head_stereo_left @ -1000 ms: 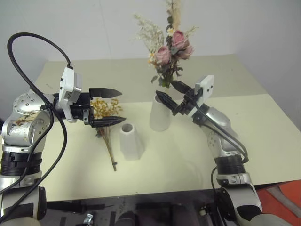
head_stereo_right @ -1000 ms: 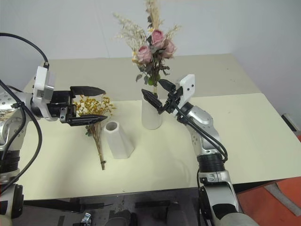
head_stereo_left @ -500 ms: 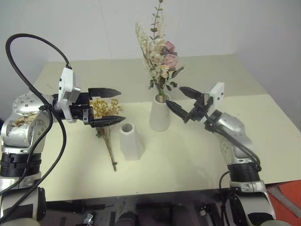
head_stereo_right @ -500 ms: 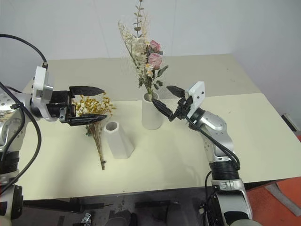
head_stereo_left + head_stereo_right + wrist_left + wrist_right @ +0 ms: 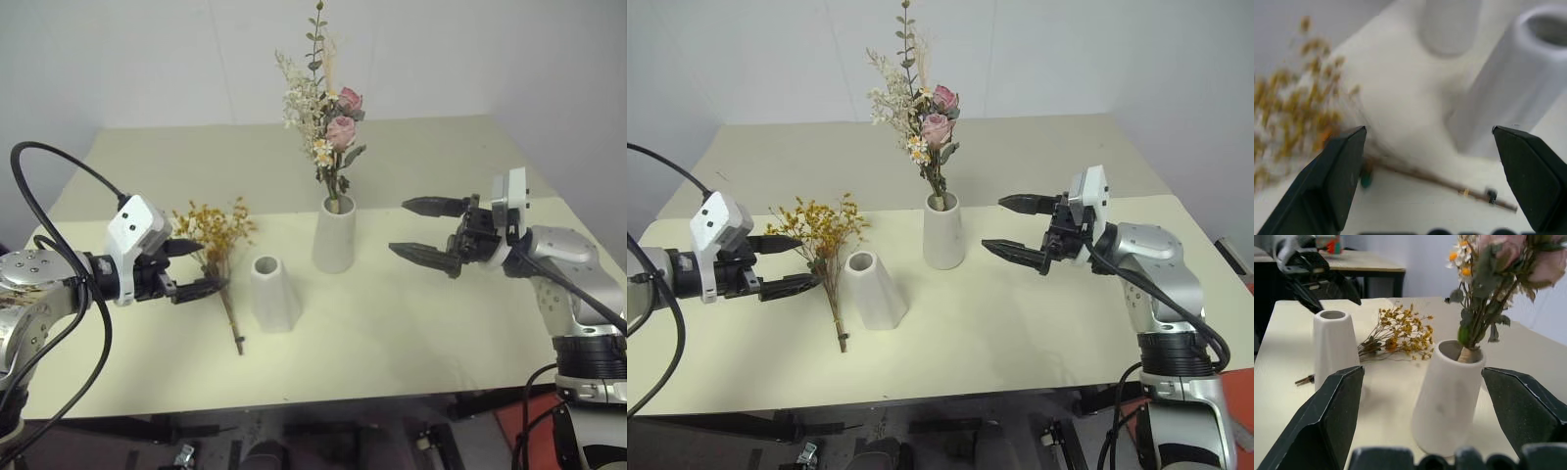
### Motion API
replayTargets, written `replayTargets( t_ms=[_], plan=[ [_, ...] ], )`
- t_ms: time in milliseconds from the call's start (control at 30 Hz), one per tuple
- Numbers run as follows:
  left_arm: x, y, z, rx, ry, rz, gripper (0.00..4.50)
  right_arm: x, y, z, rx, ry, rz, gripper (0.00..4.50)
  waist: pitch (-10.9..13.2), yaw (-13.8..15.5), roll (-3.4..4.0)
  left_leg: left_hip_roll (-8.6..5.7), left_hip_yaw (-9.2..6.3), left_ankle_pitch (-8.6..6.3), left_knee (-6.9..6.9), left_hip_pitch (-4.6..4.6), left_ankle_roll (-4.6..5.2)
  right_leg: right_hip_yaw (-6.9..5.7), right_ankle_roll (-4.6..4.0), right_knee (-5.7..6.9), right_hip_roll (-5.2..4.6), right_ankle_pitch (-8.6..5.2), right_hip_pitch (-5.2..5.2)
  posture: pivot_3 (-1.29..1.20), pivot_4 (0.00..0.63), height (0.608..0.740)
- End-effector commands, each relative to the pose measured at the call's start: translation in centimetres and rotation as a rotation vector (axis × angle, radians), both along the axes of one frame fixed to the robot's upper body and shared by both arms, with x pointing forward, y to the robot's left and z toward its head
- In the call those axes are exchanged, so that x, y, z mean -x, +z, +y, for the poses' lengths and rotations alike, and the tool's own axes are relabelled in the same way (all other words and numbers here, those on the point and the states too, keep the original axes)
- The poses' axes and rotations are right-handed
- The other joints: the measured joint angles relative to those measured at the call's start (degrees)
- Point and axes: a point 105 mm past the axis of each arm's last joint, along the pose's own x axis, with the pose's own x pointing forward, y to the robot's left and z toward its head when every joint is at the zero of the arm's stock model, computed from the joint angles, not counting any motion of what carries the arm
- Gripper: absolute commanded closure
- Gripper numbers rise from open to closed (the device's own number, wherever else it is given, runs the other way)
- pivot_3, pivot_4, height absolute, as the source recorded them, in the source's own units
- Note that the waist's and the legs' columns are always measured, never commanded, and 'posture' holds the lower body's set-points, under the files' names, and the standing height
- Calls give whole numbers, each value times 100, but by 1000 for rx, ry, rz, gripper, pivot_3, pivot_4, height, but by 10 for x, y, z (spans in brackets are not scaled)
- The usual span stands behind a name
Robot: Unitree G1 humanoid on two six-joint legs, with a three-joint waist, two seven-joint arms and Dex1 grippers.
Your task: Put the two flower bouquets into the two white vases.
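**Roses in the tall vase, yellow bunch lying on the table**

The rose bouquet stands upright in the tall vase, its stems inside the wide mouth and the pink blooms, leaves and pale sprigs rising well above the rim. This vase stands about mid-table, a little nearer the far edge than the near one.

The short vase stands just beside it, toward the near edge and the left side, with nothing in its narrow neck. The two vases are close but apart.

The yellow bunch lies flat on the table just left of the short vase. Its blossoms point toward the far edge and its thin brown stems run back toward the near edge, ending beside the vase's base.

The left gripper hovers low at the left side of the table, fingers spread apart and empty. The fingertips are still above the stems and short of them, to their left. In the left wrist view the stems lie across the gap between the two fingers.

The right gripper is held above the table to the right of the tall vase, pointing at it, well clear of it, fingers wide apart and holding nothing.
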Motion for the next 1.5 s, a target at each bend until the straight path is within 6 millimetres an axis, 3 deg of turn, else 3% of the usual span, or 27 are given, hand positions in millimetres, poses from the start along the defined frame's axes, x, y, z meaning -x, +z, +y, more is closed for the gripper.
replayTargets(
  t_ms=[33,200,333,467,1033,1167,1500],
  plan=[
    [4,4,4,-24,111,101,0,0,10,-2,1,5,-38,21,0,15,0,-1,0,0,0,0,0,0,0,0,0,0,0,0,150,740],
    [-1,-4,8,-73,262,243,0,-2,13,0,6,20,-47,21,0,65,-1,-5,0,0,0,-3,0,0,0,-1,-1,0,-1,0,150,740],
    [-12,-24,11,-61,334,318,0,-4,15,-2,7,16,-51,21,0,79,0,-4,1,1,-1,-1,-2,2,0,1,-1,0,-3,0,150,740],
    [-20,-43,5,-42,378,362,0,-4,16,-2,7,15,-56,21,0,121,-1,-6,1,2,1,-4,-4,4,-1,2,-7,1,-5,0,150,740],
    [-55,-77,-29,-13,474,475,0,1,21,1,-13,22,-71,21,-4,202,-5,-19,-5,16,0,-8,-28,3,-1,2,-17,1,-9,0,150,740],
    [-58,-79,-33,-10,476,488,827,1,21,2,-14,23,-71,0,-4,222,-4,-20,-4,27,0,-5,-47,4,-1,4,-17,1,-8,0,150,740],
    [-64,-67,-18,-10,541,451,3968,1,21,1,-25,17,-72,0,-4,248,-5,-21,-4,32,0,-8,-57,4,-1,1,-18,1,-8,0,150,740]
  ],
)
